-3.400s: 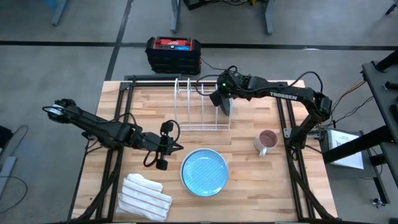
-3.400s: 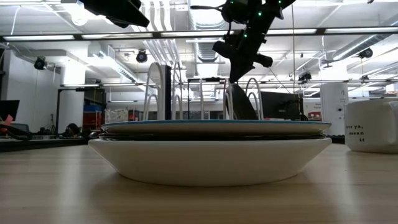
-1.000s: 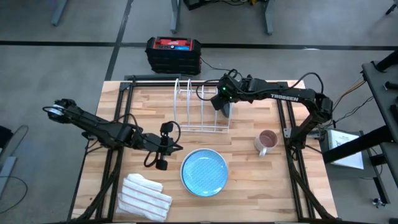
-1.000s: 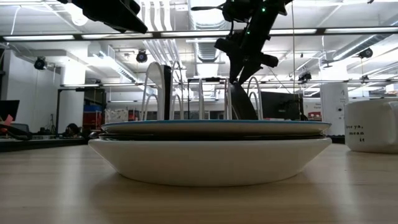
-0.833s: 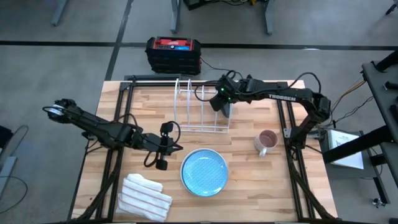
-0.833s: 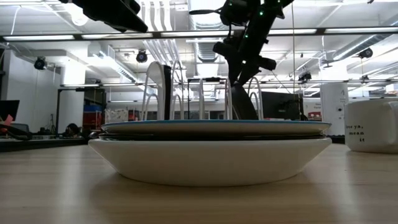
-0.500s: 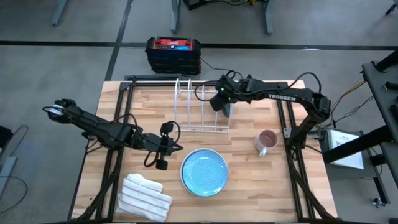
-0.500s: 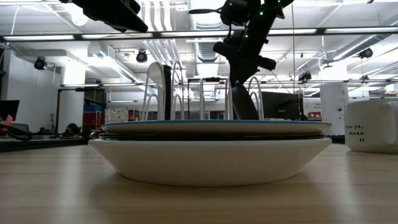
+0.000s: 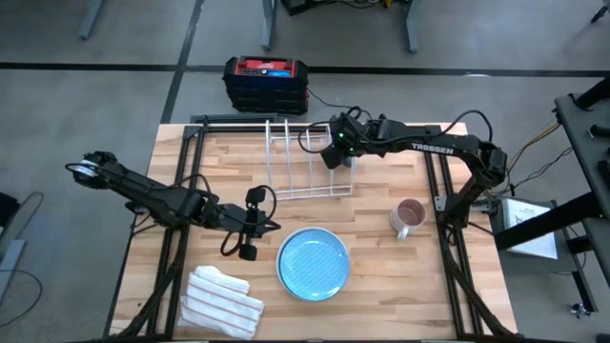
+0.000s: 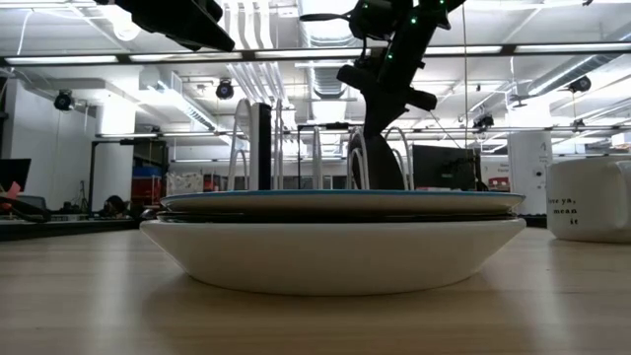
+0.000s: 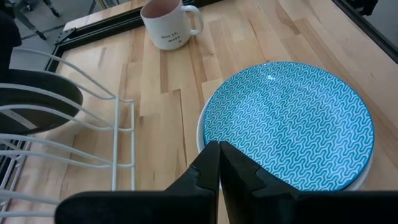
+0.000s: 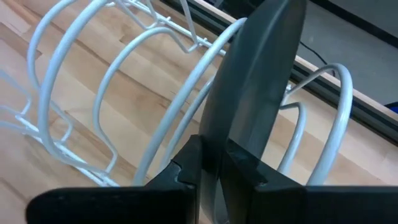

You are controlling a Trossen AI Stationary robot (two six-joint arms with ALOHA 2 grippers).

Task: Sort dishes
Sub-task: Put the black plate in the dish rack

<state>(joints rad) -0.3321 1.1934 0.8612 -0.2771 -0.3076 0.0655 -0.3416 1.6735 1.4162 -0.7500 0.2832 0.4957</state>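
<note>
Racking dark dish [image 12: 255, 93]: right gripper [image 12: 211, 152] clenched on its rim, upright between rack [image 9: 305, 162] wires; left gripper [image 11: 217, 163] clamped empty beside stack [image 9: 313, 263]; stacked dishes unsorted.

Both our arms reach in toward the middle of the counter.

Our right arm stretches from the right edge across the far half, its right end effector [image 9: 342, 155] pointing down with fingers [image 12: 186, 163] pressed together on a thin edge. Our left arm reaches in high from the left side, its left end effector [image 11: 217, 163] near the middle, fingers [image 11: 205, 167] closed against each other, holding nothing.
</note>
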